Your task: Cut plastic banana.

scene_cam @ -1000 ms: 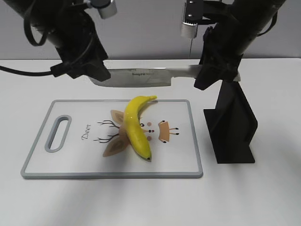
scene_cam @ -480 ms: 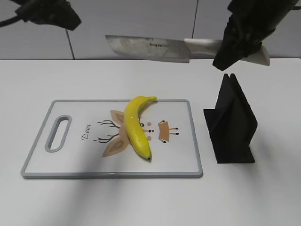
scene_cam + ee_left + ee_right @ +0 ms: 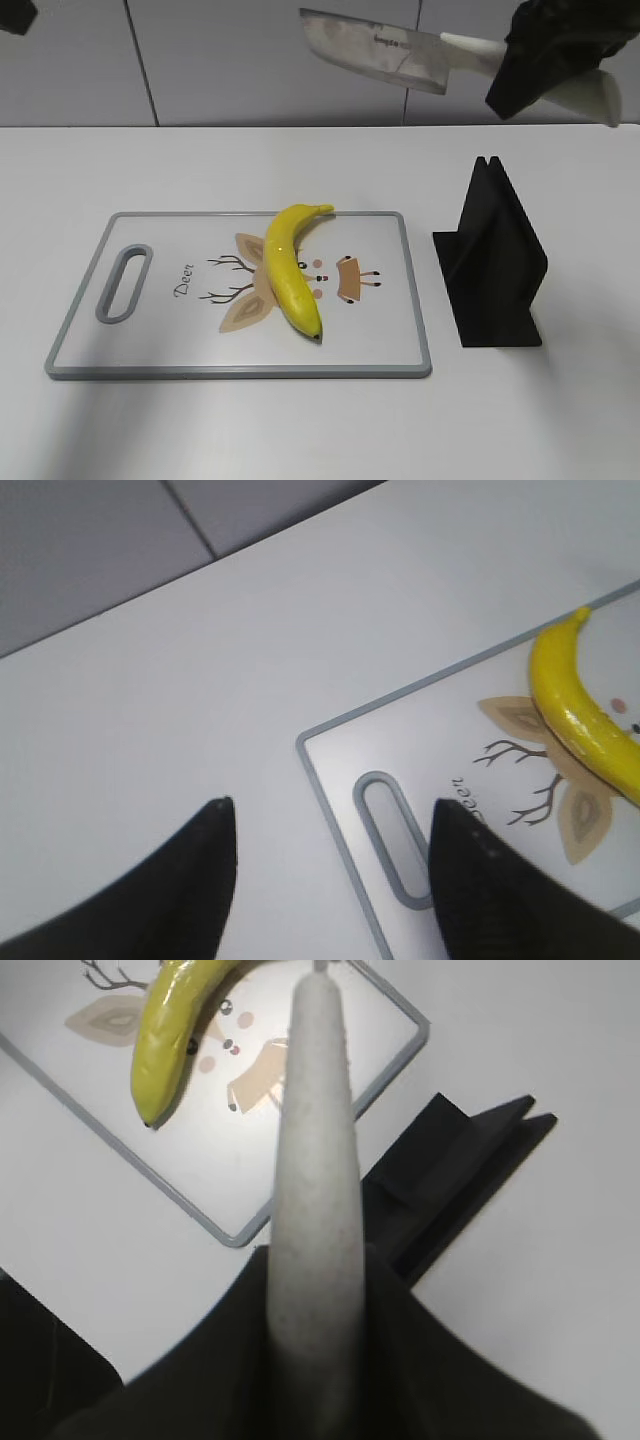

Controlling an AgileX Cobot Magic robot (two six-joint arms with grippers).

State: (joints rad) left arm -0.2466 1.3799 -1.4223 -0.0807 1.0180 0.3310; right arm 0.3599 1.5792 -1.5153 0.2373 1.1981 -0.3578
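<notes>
The yellow plastic banana [image 3: 291, 268] lies whole on the white cutting board [image 3: 150, 340], stem tip at the far edge; it also shows in the left wrist view [image 3: 580, 715] and the right wrist view [image 3: 178, 1035]. My right gripper [image 3: 545, 70] is shut on the white handle [image 3: 315, 1190] of a knife [image 3: 375, 48], held high above the board's far right with the blade pointing left. My left gripper [image 3: 330, 815] is open and empty, high above the board's handle slot [image 3: 390, 830]; in the exterior view only a corner of it shows at the top left.
A black knife stand [image 3: 495, 265] stands on the white table right of the board, also in the right wrist view [image 3: 450, 1180]. A grey panelled wall runs behind the table.
My right gripper lifted the knife up and to the right. My left arm rose up and left, almost out of the exterior view.
</notes>
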